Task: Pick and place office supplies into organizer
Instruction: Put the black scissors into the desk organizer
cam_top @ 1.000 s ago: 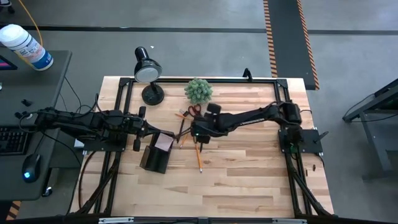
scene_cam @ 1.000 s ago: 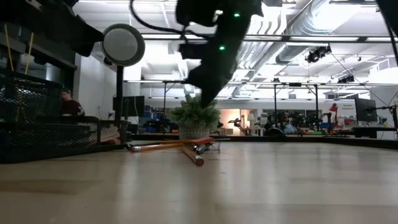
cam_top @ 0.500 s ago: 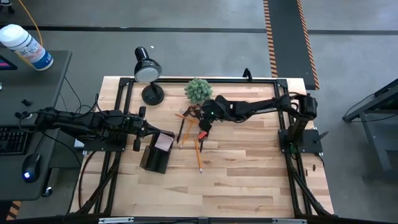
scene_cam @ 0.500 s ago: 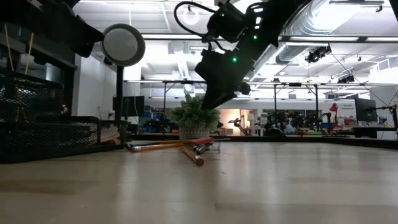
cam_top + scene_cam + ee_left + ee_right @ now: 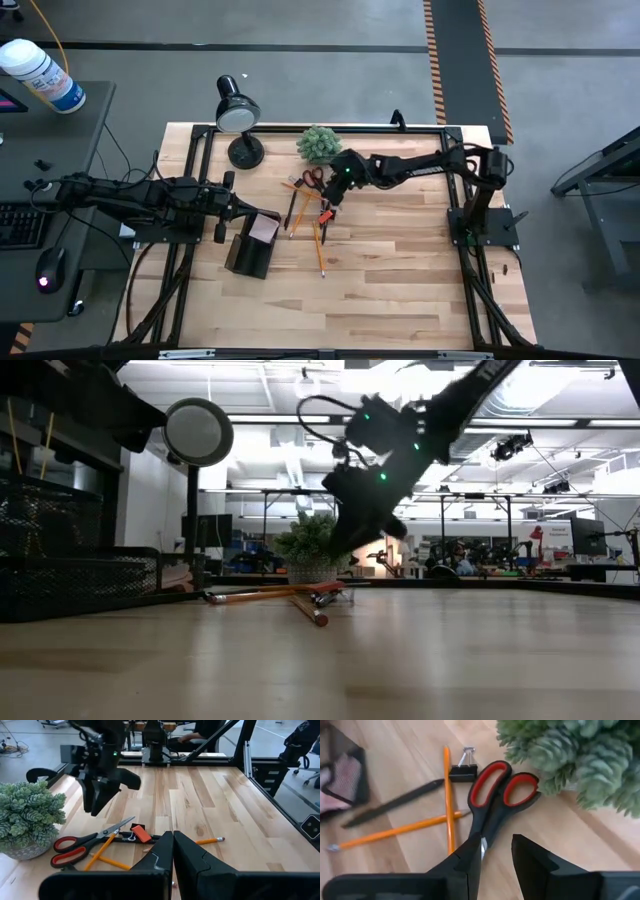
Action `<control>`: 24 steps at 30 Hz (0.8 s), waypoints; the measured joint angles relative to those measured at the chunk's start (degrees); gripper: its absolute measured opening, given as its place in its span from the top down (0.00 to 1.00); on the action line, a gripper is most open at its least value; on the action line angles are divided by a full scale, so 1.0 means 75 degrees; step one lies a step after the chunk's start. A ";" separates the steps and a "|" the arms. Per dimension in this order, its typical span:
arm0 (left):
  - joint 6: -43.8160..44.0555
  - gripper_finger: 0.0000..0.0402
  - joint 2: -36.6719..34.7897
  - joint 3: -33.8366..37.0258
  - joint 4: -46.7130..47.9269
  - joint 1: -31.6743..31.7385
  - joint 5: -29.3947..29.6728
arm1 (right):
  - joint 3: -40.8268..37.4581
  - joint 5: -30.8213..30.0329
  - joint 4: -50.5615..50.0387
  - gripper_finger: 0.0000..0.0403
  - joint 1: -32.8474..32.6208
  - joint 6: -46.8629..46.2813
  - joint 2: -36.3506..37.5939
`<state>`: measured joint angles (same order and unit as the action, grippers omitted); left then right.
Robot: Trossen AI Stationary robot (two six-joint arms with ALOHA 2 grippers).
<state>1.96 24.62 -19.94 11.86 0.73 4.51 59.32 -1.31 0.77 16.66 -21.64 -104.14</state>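
**Over the supply pile: right gripper above the scissors, nothing held**

High view: near the table's back edge, the right gripper (image 5: 333, 192) hangs over the scattered supplies, just in front of the green plant (image 5: 319, 145). The red-handled scissors (image 5: 311, 179) lie just beside it on the side toward the left arm, with pencils (image 5: 321, 250) and a dark pen (image 5: 291, 208) fanned out toward the table's front. The organizer (image 5: 252, 244) sits apart from the pile, on the left arm's side, with a pale pink pad inside it. The left gripper (image 5: 222, 208) waits just beside the organizer. A desk lamp (image 5: 238, 117) stands at the back corner on that side.

Low view: the right gripper (image 5: 345, 545) is above the tabletop, clear of the pencils (image 5: 262, 595) lying below it. The mesh organizer (image 5: 60, 550) fills the picture's left edge.

Left wrist view: the left gripper (image 5: 173, 851) has its fingers pressed together, empty. Beyond it lie the scissors (image 5: 85, 845), an orange eraser, a black pen (image 5: 141, 833) and crossed pencils; the right gripper (image 5: 98, 802) hovers above them, off the wood.

Right wrist view: the right gripper (image 5: 495, 855) has a narrow gap between its fingers and nothing in it. The scissors (image 5: 495, 807) lie directly ahead, blades pointing toward that gap, handles toward the plant (image 5: 580, 757). A black binder clip (image 5: 463, 770) touches one handle; two pencils (image 5: 448, 795) cross beside the blades.
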 joint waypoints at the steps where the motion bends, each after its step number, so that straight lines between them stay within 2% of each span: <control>1: -0.0003 1.00 0.0000 0.0000 0.0000 0.0000 0.0000 | -0.0176 0.0311 0.0334 0.75 0.0103 -0.0171 0.0000; 6: -0.0003 1.00 0.0000 0.0000 0.0003 0.0000 0.0000 | -0.0926 0.1421 0.1836 0.75 0.0487 -0.0948 -0.0003; 10: -0.0003 1.00 0.0000 0.0000 0.0006 0.0000 0.0000 | -0.1227 0.2025 0.2248 0.75 0.0690 -0.1385 -0.0029; 18: -0.0003 1.00 0.0000 0.0000 0.0006 0.0000 0.0000 | -0.1047 0.2441 0.2364 0.75 0.0762 -0.1634 -0.0513; 24: 0.0000 1.00 0.0000 0.0000 0.0006 0.0000 -0.0003 | -0.0730 0.2452 0.2394 0.75 0.0784 -0.1543 -0.0872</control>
<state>1.96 24.62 -19.94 11.90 0.73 4.49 53.84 17.08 18.72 22.55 -33.21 -110.68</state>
